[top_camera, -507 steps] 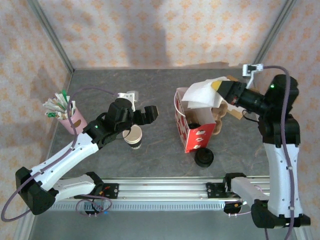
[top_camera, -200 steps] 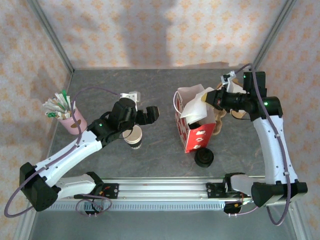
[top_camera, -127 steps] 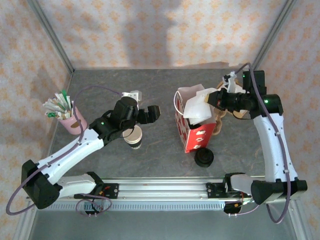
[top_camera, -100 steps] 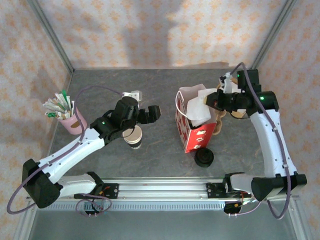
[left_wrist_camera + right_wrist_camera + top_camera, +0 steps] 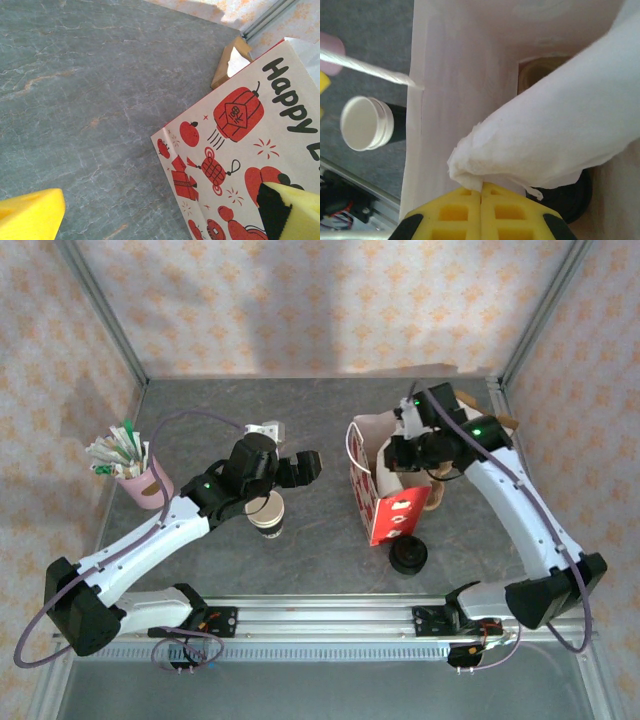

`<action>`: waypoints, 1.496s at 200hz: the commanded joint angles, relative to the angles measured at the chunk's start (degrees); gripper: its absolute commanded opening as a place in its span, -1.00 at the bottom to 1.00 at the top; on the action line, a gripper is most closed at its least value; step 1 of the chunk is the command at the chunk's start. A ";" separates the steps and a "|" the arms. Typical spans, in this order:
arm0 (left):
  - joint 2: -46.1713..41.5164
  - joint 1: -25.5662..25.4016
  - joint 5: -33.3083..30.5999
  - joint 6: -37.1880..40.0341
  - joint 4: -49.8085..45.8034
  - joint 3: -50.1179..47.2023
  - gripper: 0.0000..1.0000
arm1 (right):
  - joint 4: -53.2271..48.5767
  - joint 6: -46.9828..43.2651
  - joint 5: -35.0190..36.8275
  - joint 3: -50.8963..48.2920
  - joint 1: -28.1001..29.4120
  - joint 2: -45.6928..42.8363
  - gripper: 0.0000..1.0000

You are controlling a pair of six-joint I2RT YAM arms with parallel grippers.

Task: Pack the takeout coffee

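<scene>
My right gripper [image 5: 395, 454] reaches down into the mouth of the red-and-white paper bag [image 5: 383, 502]. In the right wrist view it [image 5: 481, 189] is shut on the edge of a white napkin [image 5: 555, 125], which hangs inside the bag's pale wall [image 5: 460, 70]. Beneath the napkin shows a black round lid [image 5: 572, 200], apparently the takeout coffee standing in the bag. My left gripper [image 5: 297, 467] hovers open above the table left of the bag, nothing between its yellow fingers [image 5: 30, 216]. The bag's printed side [image 5: 235, 150] faces it.
An open cup without a lid [image 5: 268, 512] stands below the left gripper. A loose stack of black lids [image 5: 408, 556] lies in front of the bag. A pink cup of packets [image 5: 137, 476] sits far left. A cardboard carrier [image 5: 441, 486] is right of the bag.
My right arm has swung left and lowered, bringing the napkin from above the bag down into its mouth. The left arm has barely moved.
</scene>
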 commanded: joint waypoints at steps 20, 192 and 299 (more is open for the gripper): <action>0.32 -2.18 0.59 1.18 2.72 1.99 1.00 | -0.66 0.91 11.12 2.81 2.28 -2.67 -0.88; -16.26 -6.49 -11.89 3.52 7.78 -6.74 1.00 | 14.42 3.66 21.03 -3.67 2.28 -21.26 0.85; -17.27 9.62 -24.23 1.52 -15.79 -9.32 1.00 | 17.94 10.73 49.91 -27.67 -4.22 -34.29 0.99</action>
